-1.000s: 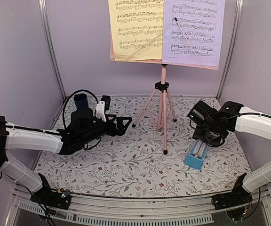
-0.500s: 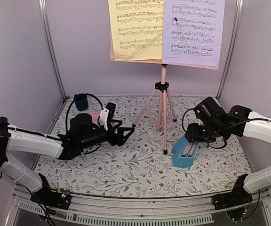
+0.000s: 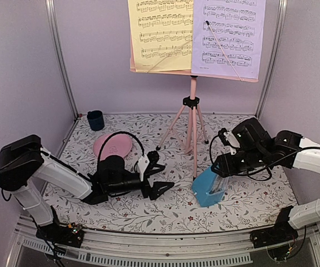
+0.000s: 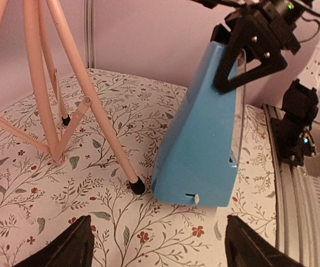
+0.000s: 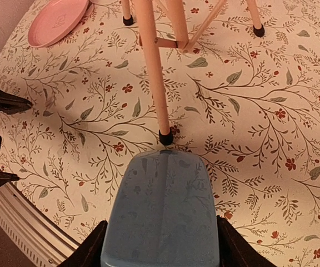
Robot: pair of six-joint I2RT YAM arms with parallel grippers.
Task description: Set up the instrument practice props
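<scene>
Floral bench (image 3: 149,208), lavender walls. Metronome (image 3: 207,190): tilted, pinched by right pincer (image 3: 223,169), five o'clock of music stand (image 3: 193,111). Left pincer (image 3: 163,177): spread, empty. Step: handover to left pincer. Next: left pincer grips, right releases.

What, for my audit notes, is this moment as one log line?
right gripper: shut on metronome, beside music stand foot | left gripper: open, empty, facing metronome

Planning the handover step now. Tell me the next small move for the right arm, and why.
Probably ease the right gripper toward the left one and hold the blue metronome there until the left grips it, then open. It is clamped near its top, leans slightly, and sits right beside the music stand's front foot, so hasty motion risks a knock. The left gripper is open and empty.
</scene>
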